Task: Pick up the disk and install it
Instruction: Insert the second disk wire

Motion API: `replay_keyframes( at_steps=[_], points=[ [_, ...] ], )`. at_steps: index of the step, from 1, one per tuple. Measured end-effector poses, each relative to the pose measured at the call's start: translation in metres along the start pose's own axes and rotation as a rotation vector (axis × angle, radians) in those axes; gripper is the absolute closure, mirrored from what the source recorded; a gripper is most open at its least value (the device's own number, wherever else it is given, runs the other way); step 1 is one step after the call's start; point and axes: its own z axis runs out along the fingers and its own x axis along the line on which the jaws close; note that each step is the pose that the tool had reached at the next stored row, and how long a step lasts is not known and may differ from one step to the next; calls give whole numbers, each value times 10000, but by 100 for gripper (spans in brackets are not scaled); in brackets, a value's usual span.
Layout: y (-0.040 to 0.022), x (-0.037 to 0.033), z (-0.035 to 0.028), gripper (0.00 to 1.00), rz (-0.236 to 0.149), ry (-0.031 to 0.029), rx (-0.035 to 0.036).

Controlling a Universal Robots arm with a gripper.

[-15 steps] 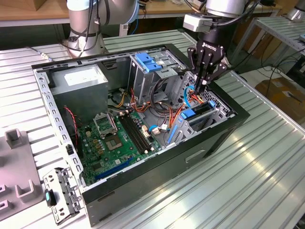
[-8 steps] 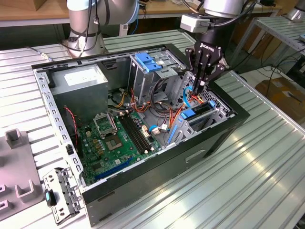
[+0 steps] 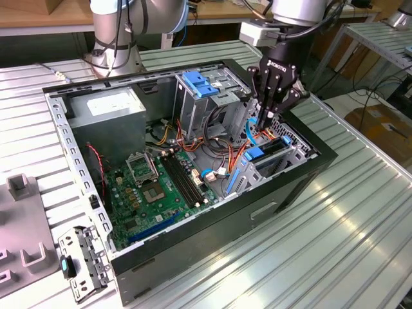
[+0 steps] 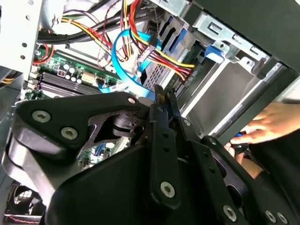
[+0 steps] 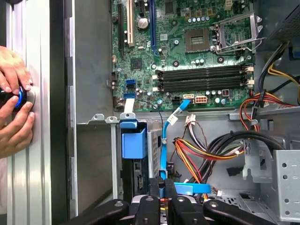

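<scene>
Disk (image 3: 269, 153) sits in the lower drive bay at the corner of the open PC case (image 3: 193, 257) nearest the exterior view's right. It stands on edge, not flat. Its blue rail faces up out of the bay, and that visible top edge runs roughly parallel to the case's long side wall. How deep the rest goes into the bay can't be told. In the first wrist view the blue rail end (image 5: 133, 145) points toward the motherboard (image 5: 187, 61), with the dark body behind it in the slot.

Tool (image 3: 264, 121) hangs just above the bay, a bit toward the centre of the case from the disk, not touching it. Fingertips (image 5: 162, 187) are nearly closed, most likely with something thin between them. A blue data cable (image 5: 164, 140) runs right up to the tips; can't tell if it's pinched.

Tall cage with blue handle (image 3: 203, 84) is beside the tool, grey power supply box (image 3: 106, 109) in the far corner. Case lies on its side on the ribbed worktop (image 3: 335, 244).

A person's hands (image 5: 14, 108) are on a blue button outside the case wall.
</scene>
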Motion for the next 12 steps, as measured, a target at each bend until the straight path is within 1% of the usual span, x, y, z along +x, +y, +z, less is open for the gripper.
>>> replay_keyframes(
  at_steps=[1,2,3,4,5,6,7,8,9,11,12],
  points=[
    [1,21,5,84,-6,-104,0],
    [2,43,10,84,-12,-191,-1],
    [2,66,16,84,-16,-275,-2],
    [3,88,21,84,-18,-347,-2],
    [3,121,29,84,-24,-466,-1],
    [4,143,34,84,-28,-547,0],
    [9,159,39,84,-27,-602,8],
    [18,166,42,84,-31,-634,35],
    [26,167,42,84,-36,-635,77],
    [46,171,44,84,-38,-649,196],
    [53,181,46,84,-35,-679,262]
  ],
)
